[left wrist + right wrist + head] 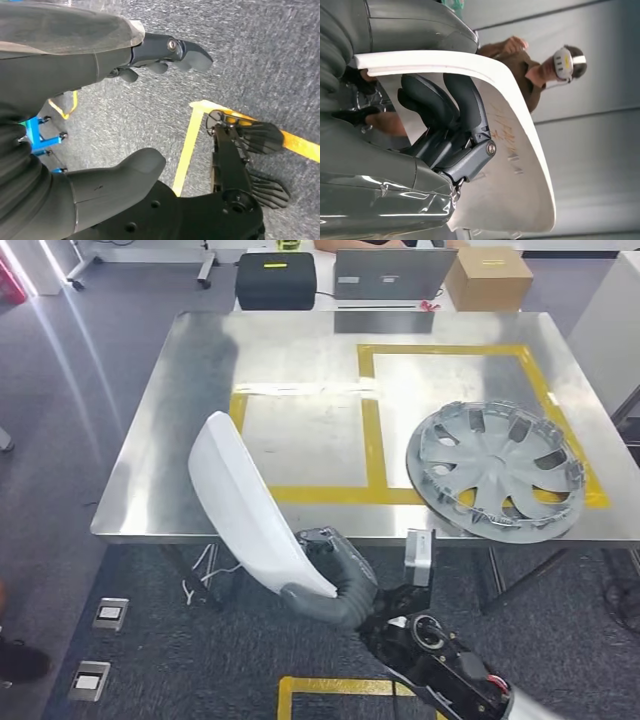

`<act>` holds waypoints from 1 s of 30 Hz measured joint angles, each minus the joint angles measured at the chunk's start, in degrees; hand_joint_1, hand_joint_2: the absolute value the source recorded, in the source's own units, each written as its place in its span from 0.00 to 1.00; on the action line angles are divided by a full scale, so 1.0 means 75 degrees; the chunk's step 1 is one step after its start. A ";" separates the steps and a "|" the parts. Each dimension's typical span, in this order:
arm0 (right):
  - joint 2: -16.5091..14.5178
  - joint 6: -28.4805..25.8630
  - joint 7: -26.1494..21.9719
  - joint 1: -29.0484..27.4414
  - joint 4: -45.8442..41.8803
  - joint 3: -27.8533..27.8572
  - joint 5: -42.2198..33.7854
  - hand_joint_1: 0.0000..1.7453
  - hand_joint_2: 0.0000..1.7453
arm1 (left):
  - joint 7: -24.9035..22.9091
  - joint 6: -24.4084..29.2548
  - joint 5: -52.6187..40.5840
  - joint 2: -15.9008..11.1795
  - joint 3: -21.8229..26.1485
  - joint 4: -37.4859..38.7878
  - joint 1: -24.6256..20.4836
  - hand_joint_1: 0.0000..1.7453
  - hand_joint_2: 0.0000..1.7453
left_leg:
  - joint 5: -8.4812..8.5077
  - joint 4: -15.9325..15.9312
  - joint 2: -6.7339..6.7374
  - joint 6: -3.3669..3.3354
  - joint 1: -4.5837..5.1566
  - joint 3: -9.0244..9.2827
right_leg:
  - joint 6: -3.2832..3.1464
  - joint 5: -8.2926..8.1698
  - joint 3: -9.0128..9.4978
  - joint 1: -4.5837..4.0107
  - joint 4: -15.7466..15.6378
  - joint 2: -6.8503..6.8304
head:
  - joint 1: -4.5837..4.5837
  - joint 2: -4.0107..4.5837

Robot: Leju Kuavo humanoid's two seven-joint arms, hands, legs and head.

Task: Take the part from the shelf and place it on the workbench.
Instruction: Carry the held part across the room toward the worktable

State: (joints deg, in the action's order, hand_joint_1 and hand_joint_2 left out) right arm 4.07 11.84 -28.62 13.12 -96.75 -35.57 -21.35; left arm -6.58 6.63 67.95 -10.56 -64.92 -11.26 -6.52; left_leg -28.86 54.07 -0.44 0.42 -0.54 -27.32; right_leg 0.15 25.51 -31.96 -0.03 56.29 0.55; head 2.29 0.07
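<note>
In the head view my right hand [341,578] grips the lower end of a long, curved white part [240,502]. The part tilts up and to the left, and its upper end overlaps the front edge of the steel workbench [302,360]. From the right wrist view, dark fingers [448,115] wrap over the rim of the white part [516,170]. My left hand [45,80] hangs above grey carpet, thumb and fingers apart, holding nothing.
A grey wheel cover [494,470] lies on the workbench's right side, over yellow tape outlines [370,430]. Behind the bench stand a black case [275,280], a laptop [385,275] and a cardboard box [488,278]. A person wearing a headset [531,70] stands beyond.
</note>
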 joint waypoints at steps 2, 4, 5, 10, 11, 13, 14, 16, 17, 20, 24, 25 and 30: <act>0.0001 -0.0011 -0.0003 -0.0004 -0.0021 0.0001 0.0000 1.00 1.00 | 0.0000 -0.0005 -0.0012 -0.0001 0.0000 -0.0001 -0.0010 0.00 1.00 | -0.0096 0.0107 0.0016 0.0085 -0.0007 -0.0013 | -0.0059 0.0015 0.0108 0.0040 -0.0121 0.0015 | -0.0023 0.0000; 0.0001 -0.0020 -0.0012 0.0010 -0.0041 0.0001 0.0000 1.00 1.00 | 0.0000 -0.0011 -0.0020 0.0000 0.0000 -0.0001 -0.0028 0.00 1.00 | -0.0388 0.0841 0.0020 0.0159 -0.0019 -0.0406 | -0.0120 0.0037 0.0248 0.0081 -0.0240 -0.0008 | -0.0117 0.0000; 0.0001 -0.0024 -0.0013 0.0013 -0.0041 0.0002 0.0000 1.00 1.00 | -0.0001 -0.0013 -0.0020 0.0000 0.0000 -0.0001 -0.0035 0.00 1.00 | -0.0561 0.1408 0.0020 0.0187 -0.0025 -0.0770 | -0.0148 0.0065 0.0287 0.0082 -0.0262 -0.0021 | -0.0176 0.0000; 0.0002 -0.0037 0.0009 -0.0007 -0.0040 0.0002 0.0000 1.00 1.00 | -0.0036 -0.0004 -0.0017 -0.0005 0.0000 0.0000 0.0017 0.00 1.00 | 0.0275 0.1418 0.0024 0.0195 -0.0055 -0.1393 | -0.0157 0.0282 0.0546 0.0079 -0.0266 -0.0005 | -0.0323 0.0000; 0.0002 -0.0037 0.0011 -0.0007 -0.0040 0.0002 0.0000 1.00 1.00 | -0.0036 0.0002 -0.0016 -0.0009 0.0000 0.0000 0.0017 0.00 1.00 | 0.0581 0.0903 0.0023 0.0171 -0.0046 -0.1209 | -0.0131 0.0337 0.0584 0.0068 -0.0264 -0.0002 | -0.0353 0.0000; 0.0002 -0.0047 0.0019 -0.0004 -0.0044 0.0001 -0.0001 1.00 1.00 | -0.0032 0.0010 -0.0015 -0.0012 0.0000 0.0000 0.0001 0.00 1.00 | 0.0798 0.0228 0.0017 0.0106 -0.0013 -0.0946 | -0.0064 0.0437 0.0606 0.0042 -0.0257 0.0004 | -0.0387 0.0000; 0.0002 -0.0057 0.0024 -0.0008 -0.0044 0.0003 -0.0001 1.00 1.00 | -0.0028 0.0010 -0.0015 -0.0009 0.0000 0.0000 -0.0005 0.00 1.00 | 0.0746 0.0136 0.0014 0.0097 -0.0008 -0.0895 | -0.0079 0.0486 0.0594 0.0020 -0.0249 0.0004 | -0.0384 0.0000; 0.0003 -0.0080 0.0035 -0.0016 -0.0044 0.0009 -0.0008 1.00 1.00 | -0.0012 0.0004 -0.0018 -0.0001 0.0000 0.0000 -0.0002 0.00 1.00 | 0.0698 0.0093 0.0008 0.0102 -0.0009 -0.0857 | -0.0168 0.0536 0.0627 0.0008 -0.0246 -0.0002 | -0.0329 0.0000; 0.0003 -0.0098 0.0041 -0.0019 -0.0042 0.0014 -0.0009 1.00 1.00 | -0.0004 -0.0001 -0.0019 0.0002 0.0000 0.0000 0.0004 0.00 1.00 | 0.0685 0.0084 0.0005 0.0110 -0.0010 -0.0845 | -0.0223 0.0551 0.0644 0.0003 -0.0247 -0.0004 | -0.0303 0.0000; 0.0004 -0.0181 0.0105 -0.0004 -0.0006 0.0031 0.0055 1.00 1.00 | 0.0011 -0.0027 -0.0036 0.0001 0.0000 0.0000 0.0008 0.00 1.00 | 0.0648 0.0087 0.0001 0.0059 0.0015 -0.0835 | -0.0223 0.0543 0.0693 0.0013 -0.0305 -0.0005 | -0.0239 0.0000; 0.0002 -0.0302 0.0307 0.0173 0.0166 0.0034 0.0309 1.00 1.00 | 0.0012 -0.0059 -0.0046 0.0001 0.0000 0.0000 0.0001 0.00 1.00 | 0.0614 0.0094 0.0002 0.0010 0.0028 -0.0828 | -0.0117 0.0551 0.0731 0.0028 -0.0361 -0.0006 | -0.0188 0.0000; 0.0001 -0.0328 0.0344 0.0240 0.0229 0.0029 0.0366 1.00 1.00 | 0.0012 -0.0063 -0.0046 0.0001 0.0000 0.0000 -0.0002 0.00 1.00 | 0.0611 0.0095 0.0000 0.0006 0.0031 -0.0826 | -0.0084 0.0556 0.0737 0.0033 -0.0371 -0.0006 | -0.0185 0.0000; -0.0115 -0.0526 0.0613 0.0726 0.0760 -0.0071 0.0852 1.00 1.00 | 0.0020 -0.0066 -0.0051 0.0006 0.0000 0.0000 -0.0016 0.00 1.00 | 0.0606 0.0095 -0.0003 0.0000 0.0045 -0.0811 | -0.0004 0.0562 0.0754 0.0033 -0.0381 -0.0012 | -0.0181 0.0000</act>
State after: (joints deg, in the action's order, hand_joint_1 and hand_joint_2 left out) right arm 3.21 7.90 -24.02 18.56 -91.05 -36.10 -14.97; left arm -6.43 6.14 67.57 -10.52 -64.92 -11.26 -6.65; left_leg -24.31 54.78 -0.46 0.42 -0.20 -33.40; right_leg 0.13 29.73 -26.31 0.21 53.43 0.46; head 0.93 0.07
